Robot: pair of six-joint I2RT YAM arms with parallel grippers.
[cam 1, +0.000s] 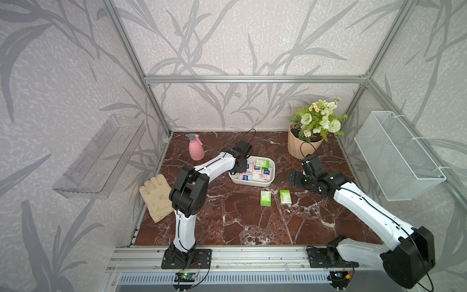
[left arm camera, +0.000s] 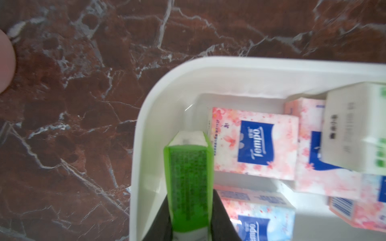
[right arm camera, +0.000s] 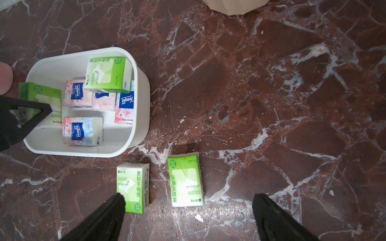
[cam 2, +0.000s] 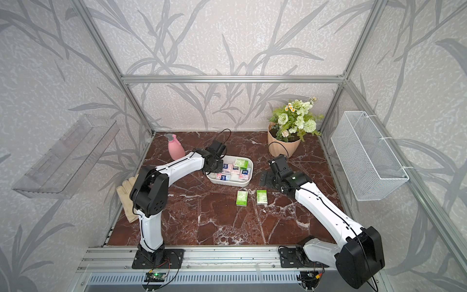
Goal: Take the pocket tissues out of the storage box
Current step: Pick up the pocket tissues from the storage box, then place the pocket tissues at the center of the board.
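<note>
Packet [left arm camera: 188, 167] in left end effector [left arm camera: 190, 210], inside box [left arm camera: 240, 66]

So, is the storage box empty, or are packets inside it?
Not empty. Five pocket tissues lie in the storage box, and the left fingers grip a sixth, green packet, on edge at its end.

Dark red marble tabletop [cam 1: 240, 222] carrying a pink spray bottle [cam 1: 196, 149], a cream glove [cam 1: 156, 196] and a potted plant [cam 1: 303, 146]. Walls: clear shelf [cam 1: 101, 159]; white wire basket [cam 1: 396, 156].
</note>
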